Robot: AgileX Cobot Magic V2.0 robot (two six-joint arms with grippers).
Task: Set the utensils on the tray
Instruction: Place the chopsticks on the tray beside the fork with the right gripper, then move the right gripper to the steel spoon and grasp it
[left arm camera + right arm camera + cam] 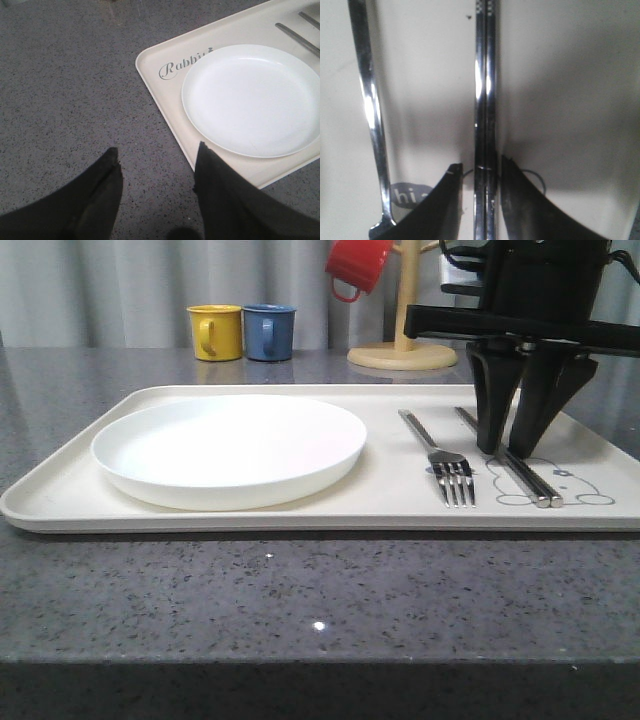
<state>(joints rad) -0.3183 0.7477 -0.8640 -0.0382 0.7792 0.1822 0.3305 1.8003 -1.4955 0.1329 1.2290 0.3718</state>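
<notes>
The cream tray (60, 490) lies on the grey table with a silver fork (452, 468) and a pair of chopsticks (530, 480) resting on its right part. My right gripper (505, 450) stands down over the chopsticks, one finger on each side. In the right wrist view the chopsticks (485, 90) run between the fingertips of the right gripper (481, 167) with a thin gap on each side, so it is open. The fork (370, 100) lies beside them. My left gripper (157, 150) hangs open over bare table by the tray's (160, 95) corner.
A round white plate (230, 445) fills the tray's left half. Behind the tray stand a yellow mug (215, 332) and a blue mug (268, 332). A wooden mug tree (403, 350) at the back right carries a red mug (357, 265).
</notes>
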